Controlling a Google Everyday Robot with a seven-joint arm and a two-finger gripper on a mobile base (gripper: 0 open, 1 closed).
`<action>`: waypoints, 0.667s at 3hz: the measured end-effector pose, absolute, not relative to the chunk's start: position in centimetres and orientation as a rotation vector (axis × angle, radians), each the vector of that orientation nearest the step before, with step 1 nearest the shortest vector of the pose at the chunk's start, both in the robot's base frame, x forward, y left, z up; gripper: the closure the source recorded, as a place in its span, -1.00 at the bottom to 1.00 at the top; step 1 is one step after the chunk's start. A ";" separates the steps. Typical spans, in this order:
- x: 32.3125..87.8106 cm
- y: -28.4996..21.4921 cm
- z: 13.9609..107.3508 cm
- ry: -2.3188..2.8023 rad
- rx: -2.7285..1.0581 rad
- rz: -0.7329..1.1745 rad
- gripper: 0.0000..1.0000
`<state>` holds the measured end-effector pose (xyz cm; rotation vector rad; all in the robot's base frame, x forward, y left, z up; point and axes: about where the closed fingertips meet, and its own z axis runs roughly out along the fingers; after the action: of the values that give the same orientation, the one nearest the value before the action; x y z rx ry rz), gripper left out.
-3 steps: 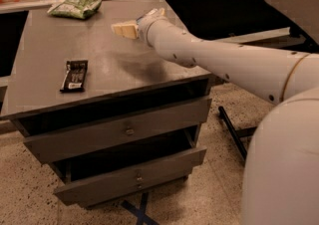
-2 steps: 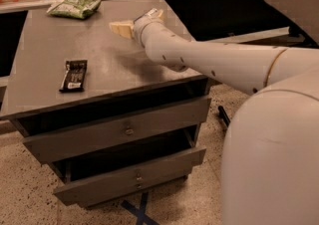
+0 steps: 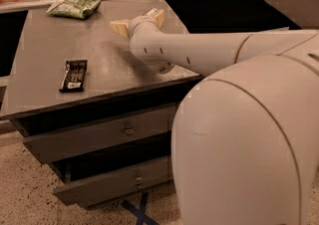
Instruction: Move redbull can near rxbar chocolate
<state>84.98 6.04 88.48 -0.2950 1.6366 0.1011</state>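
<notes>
The gripper (image 3: pixel 138 20) hovers over the back of the gray table (image 3: pixel 45 45), toward its right half, at the end of a thick white arm (image 3: pixel 199 52) that reaches in from the right. The wrist covers most of the space the gripper encloses, but the fingers are spread wide open. I cannot tell whether they are grasping anything. I cannot make out the can for certain in this view, so I cannot tell where it is relative to the gripper.

The chocolate bar (image 3: pixel 74 74) lies flat near the table's front left, well apart from the gripper, with its long side running front to back. Its black wrapper has small white print and a pale patch at the near end. None of the writing is readable.

A crinkled green snack bag (image 3: pixel 75 6) lies at the back left corner, left of the gripper. Its label cannot be read either.

Under the tabletop sit two drawers (image 3: pixel 99 134), one above the other. The robot's large white body (image 3: pixel 249 144) fills the lower right. Blue tape (image 3: pixel 139 209) forms a cross on the speckled floor (image 3: pixel 25 199).
</notes>
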 end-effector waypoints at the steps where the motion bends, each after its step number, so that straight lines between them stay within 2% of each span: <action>1: 85.1 5.5 88.7 1.635 -0.253 0.060 -1.00; 2: 85.4 5.4 88.8 1.640 -0.223 0.025 -1.00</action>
<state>85.39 5.36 88.76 -0.2232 1.6403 0.0245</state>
